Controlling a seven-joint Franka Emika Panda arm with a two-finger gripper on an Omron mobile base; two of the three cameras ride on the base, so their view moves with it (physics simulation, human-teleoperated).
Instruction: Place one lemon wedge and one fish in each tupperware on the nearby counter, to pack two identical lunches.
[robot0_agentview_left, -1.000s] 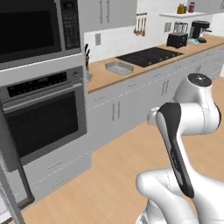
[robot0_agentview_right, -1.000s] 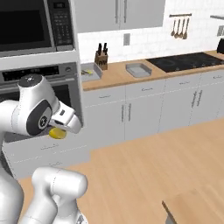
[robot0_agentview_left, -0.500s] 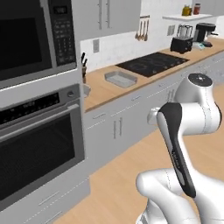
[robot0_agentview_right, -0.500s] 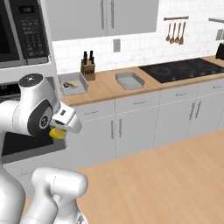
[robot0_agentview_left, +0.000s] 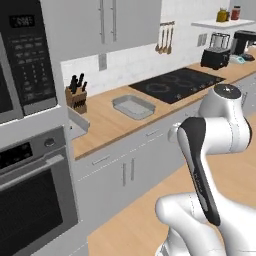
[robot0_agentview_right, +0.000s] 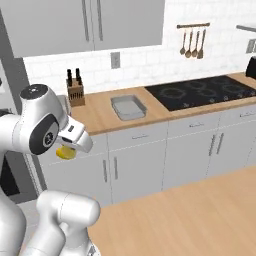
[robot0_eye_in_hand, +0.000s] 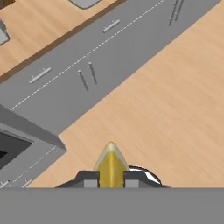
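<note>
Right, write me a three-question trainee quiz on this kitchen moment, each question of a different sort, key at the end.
1. True or false: the jaws are shut on the small yellow lemon wedge.
2. Multiple choice: the shallow grey rectangular tray on the light-brown wooden counter lies between (A) the wooden knife block and the black glass stovetop, (B) the stovetop and the hanging utensils, (C) the oven and the fridge.
3. Fill in: in the hand view, the wedge hangs over the wood-plank ____.

Key: 1 true; 2 A; 3 floor.
</note>
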